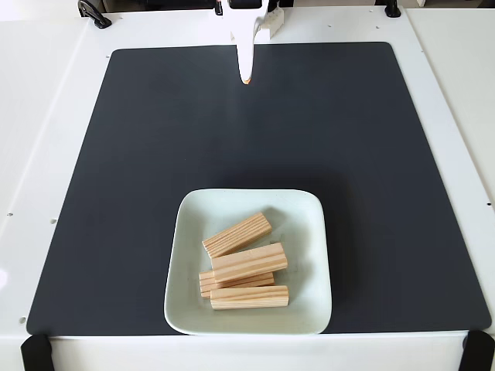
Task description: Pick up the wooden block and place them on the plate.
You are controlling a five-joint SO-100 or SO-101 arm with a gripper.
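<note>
Several wooden blocks lie in a loose pile on the plate [313, 224], a square pale mint-white dish at the near middle of the mat. One block [237, 235] lies slanted at the back, another [249, 262] rests across a lower one [232, 283], and one more [249, 297] lies in front. My white gripper [246, 79] hangs at the far edge of the mat, well away from the plate. Its fingers come together into one narrow tip with nothing between them.
A black mat [139, 154] covers most of the white table [46, 116]. Black clamps sit at the near corners [35, 352] and the far edge [94, 14]. The arm's base stands at the far middle.
</note>
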